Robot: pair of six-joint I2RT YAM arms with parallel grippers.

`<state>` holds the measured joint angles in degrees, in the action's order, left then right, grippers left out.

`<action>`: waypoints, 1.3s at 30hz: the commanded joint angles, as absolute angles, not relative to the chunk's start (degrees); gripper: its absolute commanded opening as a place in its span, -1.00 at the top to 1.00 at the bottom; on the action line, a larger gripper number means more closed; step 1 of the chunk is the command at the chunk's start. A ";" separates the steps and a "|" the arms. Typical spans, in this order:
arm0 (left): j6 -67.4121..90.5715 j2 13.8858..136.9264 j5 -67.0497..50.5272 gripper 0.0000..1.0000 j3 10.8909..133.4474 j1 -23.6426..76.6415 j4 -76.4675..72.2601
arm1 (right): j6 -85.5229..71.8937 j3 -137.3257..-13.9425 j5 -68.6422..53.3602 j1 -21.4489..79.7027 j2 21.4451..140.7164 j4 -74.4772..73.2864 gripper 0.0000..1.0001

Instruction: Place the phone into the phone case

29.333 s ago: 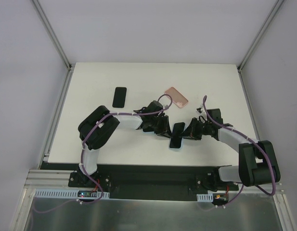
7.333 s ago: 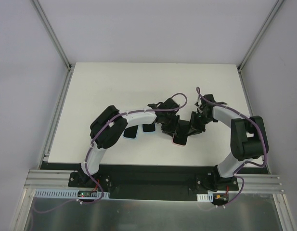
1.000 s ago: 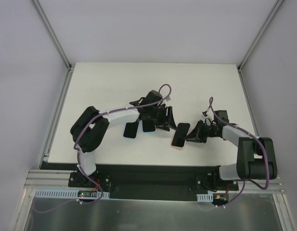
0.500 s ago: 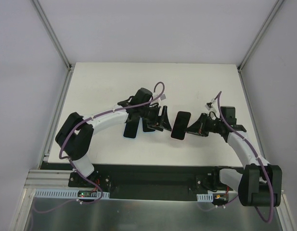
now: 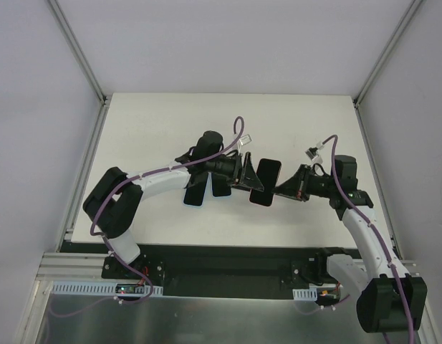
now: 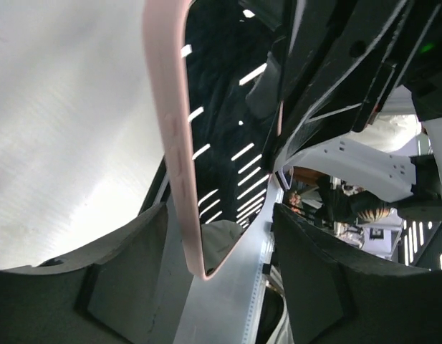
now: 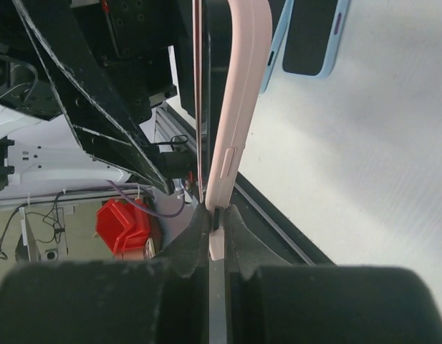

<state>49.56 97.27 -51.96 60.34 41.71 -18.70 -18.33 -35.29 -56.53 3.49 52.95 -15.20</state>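
Note:
The phone (image 5: 264,182) sits in a pink phone case (image 7: 238,107) and is held up on edge above the white table (image 5: 156,129). My right gripper (image 5: 284,190) is shut on the case's lower end (image 7: 215,223). In the left wrist view the dark screen (image 6: 228,122) reflects ceiling lights inside the pink rim (image 6: 174,150). My left gripper (image 6: 221,276) stands open around the phone's lower corner, with a gap on each side. From above, the left gripper (image 5: 243,175) is just left of the phone.
Two more phones in light blue cases (image 5: 195,192) (image 5: 221,185) lie screen up on the table under the left arm, also seen in the right wrist view (image 7: 310,36). The table's near edge and black rail (image 5: 221,251) run below the grippers.
The right arm has lifted the cased phone off the table and carried it straight up, between the left gripper's fingers. The left gripper has opened wider.

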 commanded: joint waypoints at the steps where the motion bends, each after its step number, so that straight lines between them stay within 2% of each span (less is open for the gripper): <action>1: 58.69 97.73 -57.47 -0.07 59.24 42.63 -36.61 | -21.62 -39.29 -61.61 5.18 51.06 -11.87 0.95; 2: 60.19 98.34 -57.83 0.02 58.46 42.63 -39.17 | -21.53 -39.37 -61.52 5.53 50.98 -11.78 0.93; 3: 61.77 98.52 -58.53 0.24 57.93 42.54 -41.29 | -21.45 -39.29 -61.52 5.62 50.89 -11.86 0.91; 6: 66.87 99.40 -58.97 0.58 56.34 42.54 -48.42 | -21.27 -38.94 -61.61 5.80 50.71 -11.87 0.74; 7: 68.45 99.49 -58.97 0.75 56.08 42.54 -49.73 | -21.10 -38.76 -61.52 5.97 50.80 -11.87 0.61; 9: 69.52 99.58 -58.80 0.86 55.72 42.54 -51.85 | -20.48 -38.15 -61.44 5.89 51.06 -11.87 0.45; 10: 69.78 99.41 -58.10 0.91 55.64 42.45 -51.86 | -20.30 -37.88 -61.61 5.98 51.15 -11.78 0.22; 13: 69.79 98.62 -57.83 0.93 56.25 41.92 -51.77 | -19.60 -35.87 -62.31 6.68 50.72 -10.55 -0.11; 16: 68.74 98.00 -57.75 0.94 57.21 41.22 -49.93 | -22.23 -32.70 -62.49 7.47 48.78 -6.25 -0.19; 18: 68.03 97.74 -57.39 0.95 58.01 40.87 -48.52 | -23.46 -31.56 -62.49 7.73 47.99 -3.79 -0.19; 25: 64.52 97.03 -54.93 0.99 58.62 40.69 -44.48 | -26.71 -30.76 -62.75 8.09 47.99 -0.62 0.13; 34: 61.35 96.86 -52.03 1.00 58.80 40.52 -41.84 | -29.09 -30.85 -62.49 9.84 50.10 -0.26 0.20; 36: 60.74 96.59 -50.98 1.00 58.80 40.61 -40.88 | -30.23 -30.59 -62.49 10.11 49.83 2.10 0.34; 37: 59.25 96.50 -50.63 1.00 58.89 40.61 -39.56 | -30.58 -30.59 -62.40 10.19 49.66 2.37 0.55; 39: 56.00 95.54 -48.71 1.00 59.59 40.69 -33.44 | -32.24 -30.59 -62.05 10.20 49.48 2.46 0.75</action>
